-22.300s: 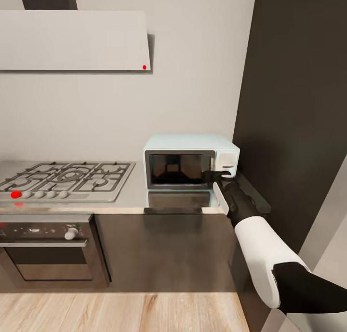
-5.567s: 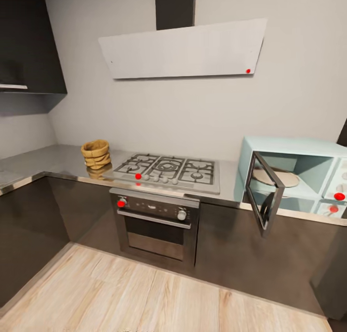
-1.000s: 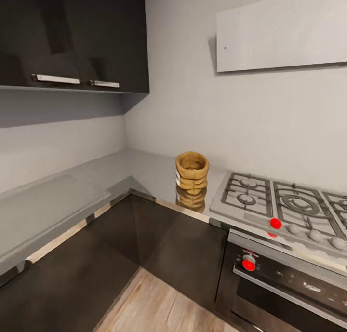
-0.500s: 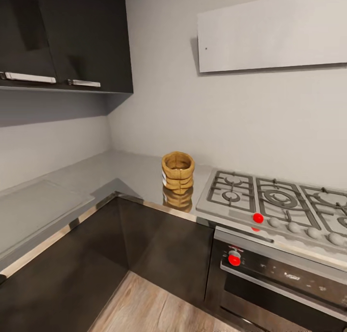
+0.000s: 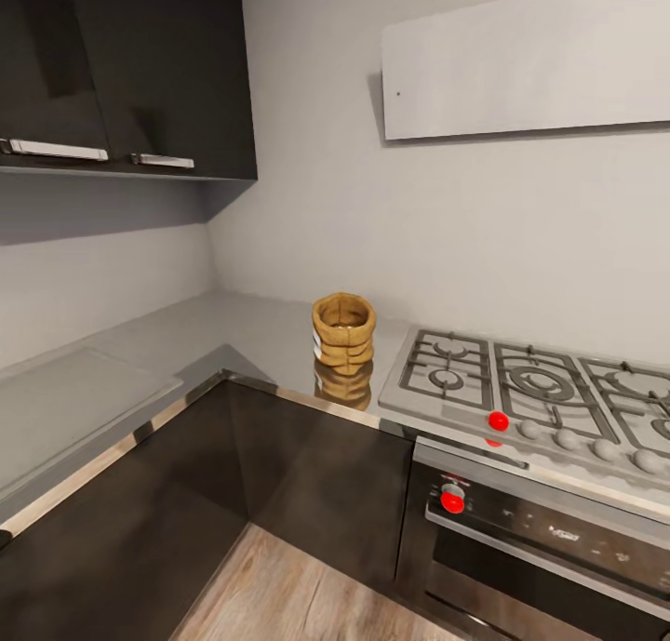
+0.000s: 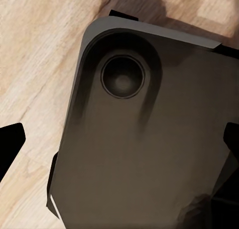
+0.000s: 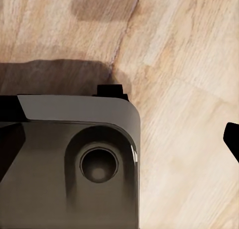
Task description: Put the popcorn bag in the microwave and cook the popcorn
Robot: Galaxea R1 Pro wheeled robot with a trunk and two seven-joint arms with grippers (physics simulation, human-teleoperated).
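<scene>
The popcorn bag (image 5: 343,333), a small tan-brown sack with a rolled rim, stands upright on the grey countertop (image 5: 242,329) just left of the hob. Its reflection shows on the glossy slab in front of it. Whether popcorn lies inside is too small to tell. The microwave is out of view. In the left wrist view my left gripper (image 6: 119,142) hangs over the robot's dark base, its black fingertips (image 6: 10,144) at the picture's two edges, wide apart and empty. My right gripper (image 7: 119,139) is open the same way above the base and the wooden floor.
A steel gas hob (image 5: 521,380) sits right of the bag, above a black oven (image 5: 549,539) with red-marked knobs. A pale range hood (image 5: 521,64) hangs over it. Dark wall cabinets (image 5: 130,64) fill the corner's upper left. The countertop turns an L-corner; wooden floor (image 5: 298,594) lies below.
One second ago the whole view sat further left; the camera has swung slightly right, then held still for the last half second. The bag has not moved.
</scene>
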